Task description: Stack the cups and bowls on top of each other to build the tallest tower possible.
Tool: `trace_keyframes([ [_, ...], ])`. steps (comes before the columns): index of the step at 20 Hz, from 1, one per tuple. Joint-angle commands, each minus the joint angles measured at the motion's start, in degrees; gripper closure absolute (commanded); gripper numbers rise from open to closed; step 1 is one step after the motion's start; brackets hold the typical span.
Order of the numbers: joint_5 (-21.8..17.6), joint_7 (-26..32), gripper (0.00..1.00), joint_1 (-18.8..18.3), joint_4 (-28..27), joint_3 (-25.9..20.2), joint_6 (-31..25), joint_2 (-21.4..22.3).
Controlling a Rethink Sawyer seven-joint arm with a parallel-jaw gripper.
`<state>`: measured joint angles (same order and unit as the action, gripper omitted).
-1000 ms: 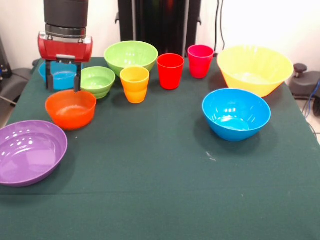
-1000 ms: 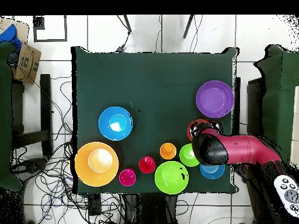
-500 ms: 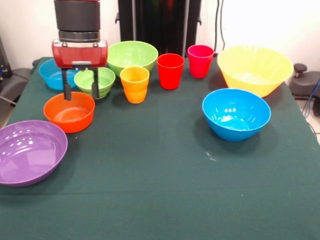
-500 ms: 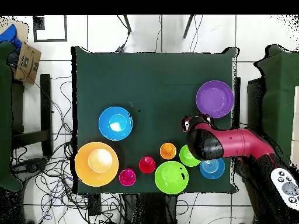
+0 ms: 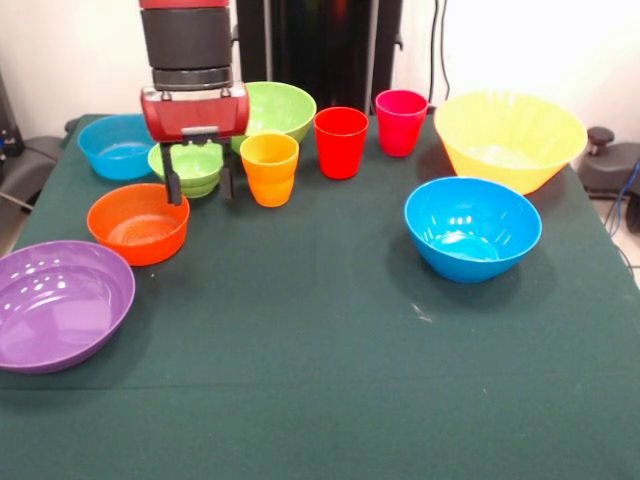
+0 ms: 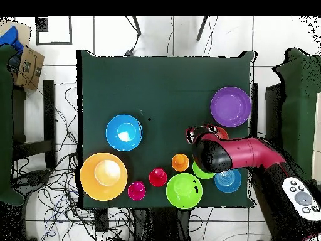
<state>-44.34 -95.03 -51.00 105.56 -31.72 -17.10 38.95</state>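
Observation:
My gripper (image 5: 200,195) is open and empty. It hangs just in front of the small green bowl (image 5: 190,163), between the orange bowl (image 5: 138,222) and the yellow-orange cup (image 5: 269,168). The red cup (image 5: 340,142) and pink cup (image 5: 400,122) stand in a row to the right. Every cup and bowl stands alone on the table; nothing is stacked. In the overhead view the arm's head covers most of the small green bowl (image 6: 202,171) and the orange bowl (image 6: 221,132), and the gripper (image 6: 193,134) shows at its edge.
A large green bowl (image 5: 272,105) and a small blue bowl (image 5: 118,146) stand behind the gripper. The purple bowl (image 5: 55,303) is at the front left. The large blue bowl (image 5: 472,228) and yellow bowl (image 5: 510,138) are on the right side.
The gripper has moved right in the front view, from over the orange bowl to in front of the small green bowl. It stays open. Only the orange bowl moved, slightly to the front left.

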Motion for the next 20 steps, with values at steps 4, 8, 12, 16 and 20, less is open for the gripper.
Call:
trace_keyframes([
  [4, -3.73, -2.39, 0.0, 6.56, -0.59, 8.43, -4.58, -5.09],
  [8, -1.75, -2.32, 0.0, 6.97, -0.19, 9.29, -5.62, -5.21],
  [12, -0.92, -1.56, 0.0, 7.27, -1.01, 9.86, -6.11, -6.14],
  [16, -0.48, 0.72, 0.0, 6.62, -2.15, 8.56, -6.53, -7.65],
  [20, 2.29, 7.69, 0.0, 3.97, -2.02, 2.48, -11.15, -7.04],
])
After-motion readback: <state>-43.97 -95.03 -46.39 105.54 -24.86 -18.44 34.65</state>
